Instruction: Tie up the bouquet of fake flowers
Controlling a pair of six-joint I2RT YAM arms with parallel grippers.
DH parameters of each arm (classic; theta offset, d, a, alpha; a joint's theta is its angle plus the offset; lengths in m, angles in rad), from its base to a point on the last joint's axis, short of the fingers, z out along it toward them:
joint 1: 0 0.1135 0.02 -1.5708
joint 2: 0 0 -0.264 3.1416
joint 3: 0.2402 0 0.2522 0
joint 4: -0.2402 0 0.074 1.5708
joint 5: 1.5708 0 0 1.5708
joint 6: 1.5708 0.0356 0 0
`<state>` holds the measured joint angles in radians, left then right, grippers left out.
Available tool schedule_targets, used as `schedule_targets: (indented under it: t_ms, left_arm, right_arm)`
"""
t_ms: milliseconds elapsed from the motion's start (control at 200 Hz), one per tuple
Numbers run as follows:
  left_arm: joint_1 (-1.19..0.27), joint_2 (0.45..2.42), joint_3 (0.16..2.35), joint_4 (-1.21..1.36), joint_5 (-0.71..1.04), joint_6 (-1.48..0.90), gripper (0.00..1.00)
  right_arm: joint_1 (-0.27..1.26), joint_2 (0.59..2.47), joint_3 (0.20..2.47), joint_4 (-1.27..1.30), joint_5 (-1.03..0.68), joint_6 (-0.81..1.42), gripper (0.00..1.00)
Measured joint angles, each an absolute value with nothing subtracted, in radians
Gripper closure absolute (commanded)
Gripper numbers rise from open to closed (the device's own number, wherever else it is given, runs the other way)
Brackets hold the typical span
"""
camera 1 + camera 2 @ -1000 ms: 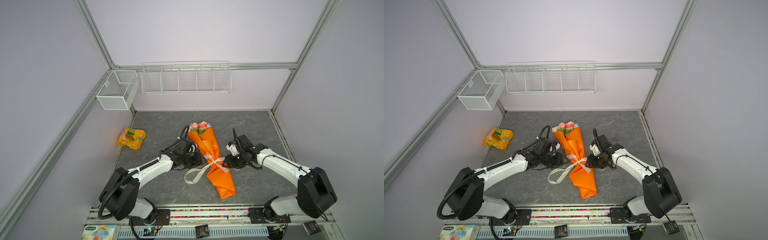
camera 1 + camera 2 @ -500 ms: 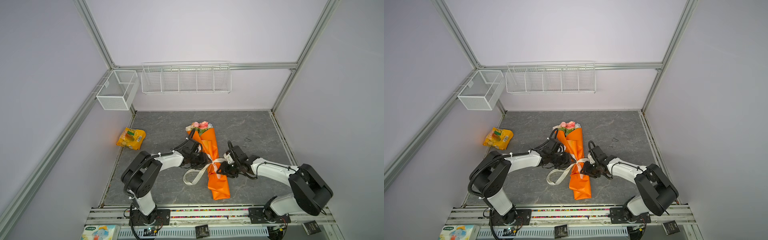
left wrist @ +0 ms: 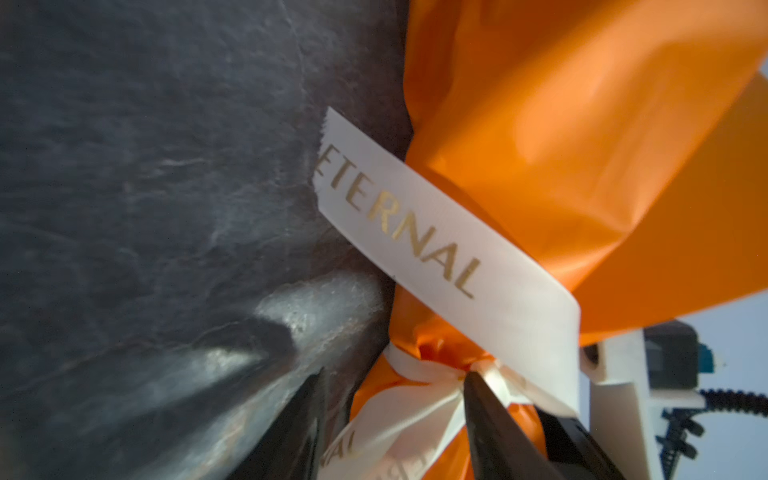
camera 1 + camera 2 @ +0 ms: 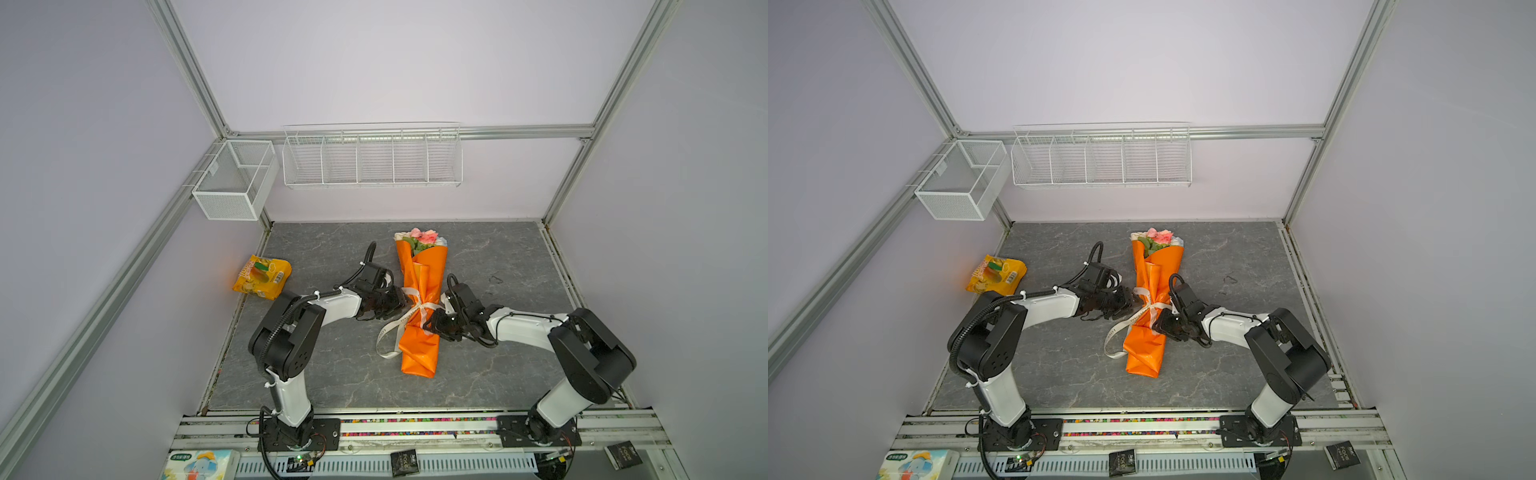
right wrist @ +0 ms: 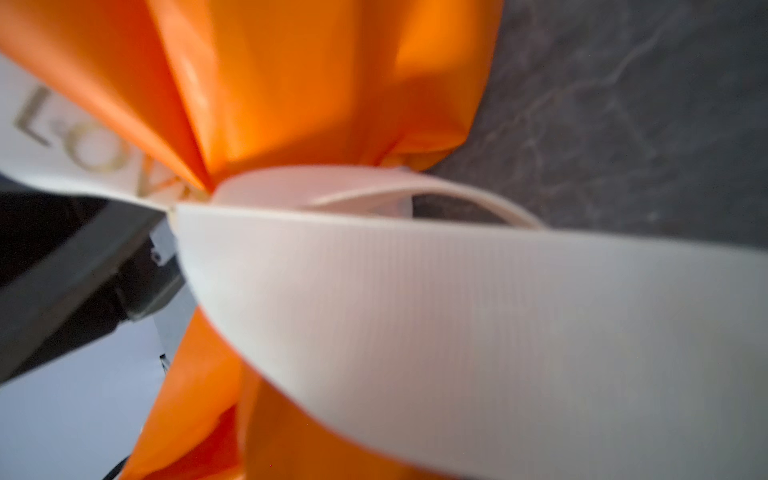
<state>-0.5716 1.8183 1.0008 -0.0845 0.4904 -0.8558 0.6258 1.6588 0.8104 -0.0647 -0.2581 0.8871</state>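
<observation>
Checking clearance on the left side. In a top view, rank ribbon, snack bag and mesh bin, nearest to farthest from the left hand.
From the left hand:
1. Ribbon: right at its fingertips, mid-scene.
2. Snack bag: lying off to the left.
3. Mesh bin: hung high on the left rail, farthest back.

Two arms (image 4: 523, 332), white links (image 4: 340, 307), black joint housings (image 4: 286, 343), black corrugated cable (image 4: 271, 334), white zip ties (image 4: 316, 294)

A: Left side of the grey tabletop (image 4: 332, 374)?
B: Yellow snack bag (image 4: 262, 277), lying flat near the edge.
A: Higher up?
B: White mesh basket (image 4: 235, 178) left, long wire rack (image 4: 372, 160) on far wall.
A: Near left corner?
B: Tissue box (image 4: 199, 465).
</observation>
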Motion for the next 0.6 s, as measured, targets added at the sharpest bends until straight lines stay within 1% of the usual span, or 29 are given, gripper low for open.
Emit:
schedule_targets:
  t_ms: [115, 205, 290, 345, 435, 535, 605]
  left_arm:
    - [-0.576, 1.770, 1.000, -0.124, 0.467, -0.835, 0.44]
    - [-0.577, 1.689, 0.997, -0.176, 0.429, -0.806, 0.44]
    - [-0.577, 1.605, 0.991, -0.213, 0.399, -0.781, 0.44]
    - [-0.576, 1.554, 0.976, -0.223, 0.381, -0.769, 0.44]
    - [-0.576, 1.492, 0.939, -0.233, 0.366, -0.752, 0.46]
    - [-0.577, 1.469, 0.902, -0.236, 0.379, -0.746, 0.50]
    - [-0.585, 1.470, 0.890, -0.231, 0.402, -0.743, 0.56]
  right_arm:
    - [0.592, 1.689, 0.867, -0.137, -0.251, 0.791, 0.58]
    - [0.563, 1.680, 0.879, -0.191, -0.256, 0.726, 0.51]
    - [0.546, 1.600, 0.860, -0.247, -0.244, 0.679, 0.48]
    - [0.538, 1.529, 0.858, -0.295, -0.232, 0.652, 0.48]
    - [0.510, 1.438, 0.881, -0.367, -0.196, 0.612, 0.48]
    - [0.473, 1.402, 0.907, -0.411, -0.155, 0.580, 0.48]
    - [0.454, 1.401, 0.912, -0.426, -0.155, 0.567, 0.51]
